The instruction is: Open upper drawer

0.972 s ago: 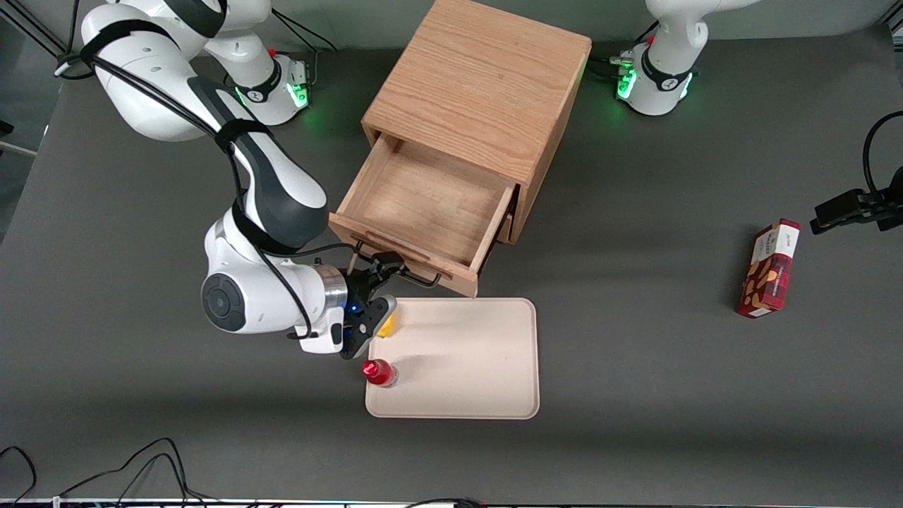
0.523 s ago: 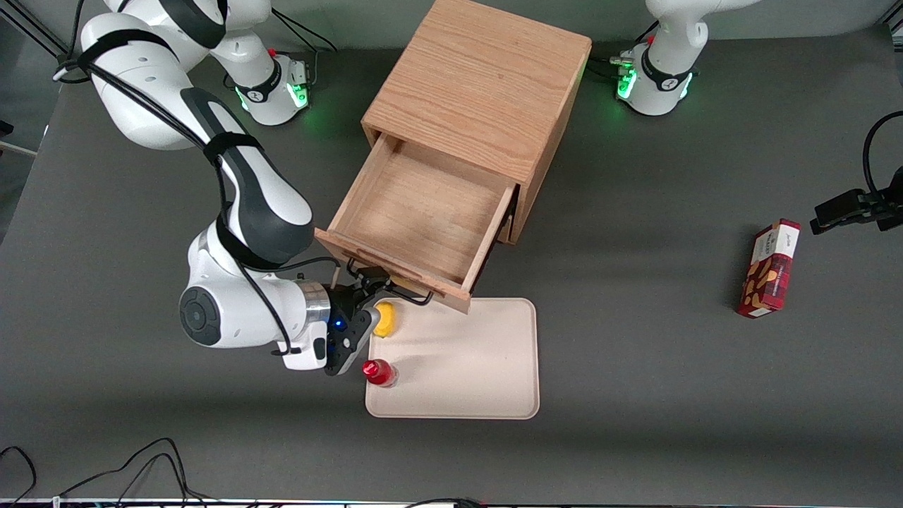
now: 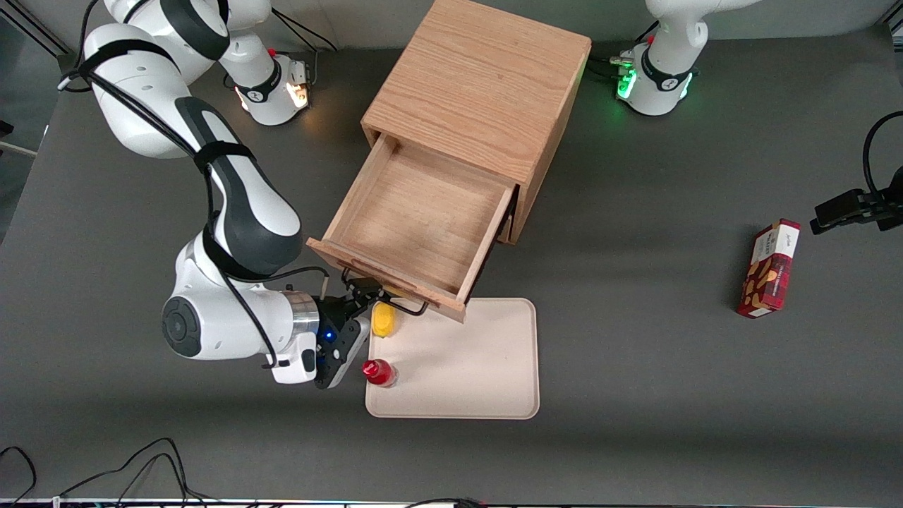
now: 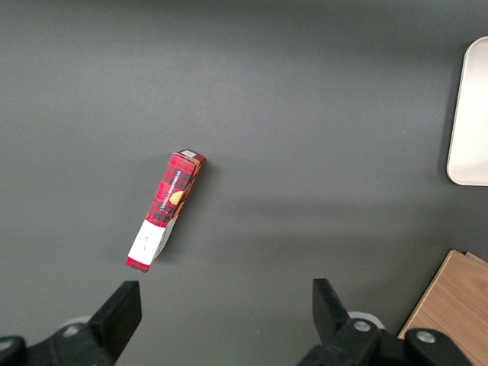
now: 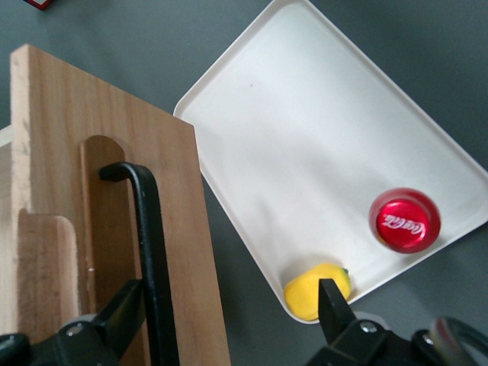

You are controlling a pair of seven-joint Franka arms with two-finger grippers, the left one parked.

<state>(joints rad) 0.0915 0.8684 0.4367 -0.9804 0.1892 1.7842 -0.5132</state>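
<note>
Gripper point(image 3: 361, 295) at the handle point(image 3: 384, 300) of the pulled-out upper drawer point(image 3: 413, 222)
Its fingers straddle the black wire handle, fully open and not visibly pinching; the drawer juts from the cabinet point(image 3: 480, 92) toward the camera, overhanging the tray point(image 3: 487, 367)

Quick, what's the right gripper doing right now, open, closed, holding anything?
Right gripper: at the upper drawer, fingers open on either side of its black handle, not clamped on it.
</note>
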